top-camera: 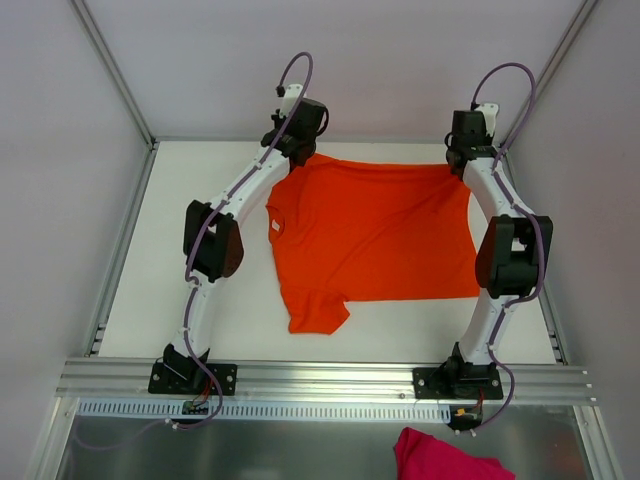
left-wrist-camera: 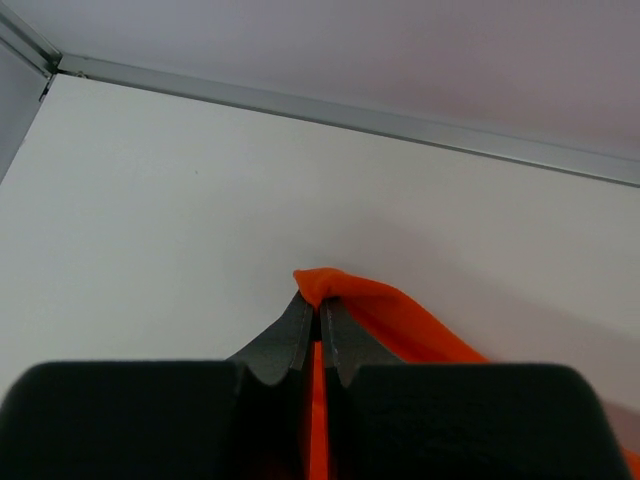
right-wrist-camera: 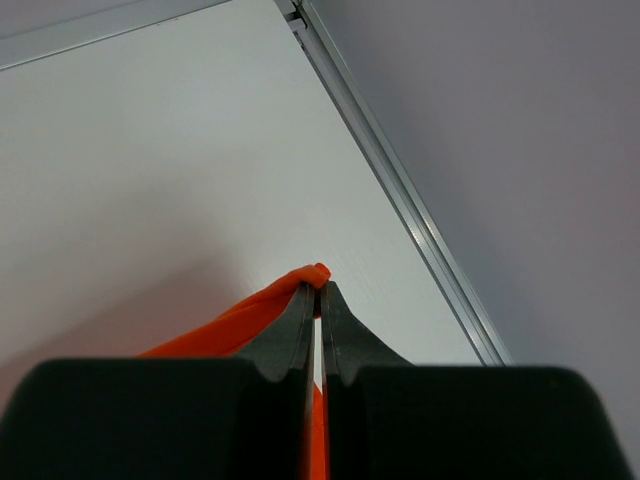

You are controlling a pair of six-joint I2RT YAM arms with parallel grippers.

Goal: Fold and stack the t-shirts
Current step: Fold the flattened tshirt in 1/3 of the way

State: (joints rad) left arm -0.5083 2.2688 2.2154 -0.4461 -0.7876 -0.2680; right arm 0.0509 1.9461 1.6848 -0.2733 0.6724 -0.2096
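Note:
One bright orange t-shirt (top-camera: 380, 235) lies spread flat on the white table, its neck with a small white label (top-camera: 273, 228) towards the left and one sleeve (top-camera: 318, 310) pointing at the near edge. My left gripper (top-camera: 300, 152) is at the shirt's far left corner, shut on a pinch of the orange fabric (left-wrist-camera: 400, 320), as the left wrist view shows at the jaws (left-wrist-camera: 318, 300). My right gripper (top-camera: 458, 165) is shut on the far right corner, where a fold of the orange cloth (right-wrist-camera: 230, 325) sticks out of its tips (right-wrist-camera: 320, 290).
Grey walls with metal rails (top-camera: 120, 250) enclose the white table (top-camera: 190, 180) on the left, far and right sides. A magenta cloth (top-camera: 445, 455) lies on the metal surface below the arm bases, at the bottom right.

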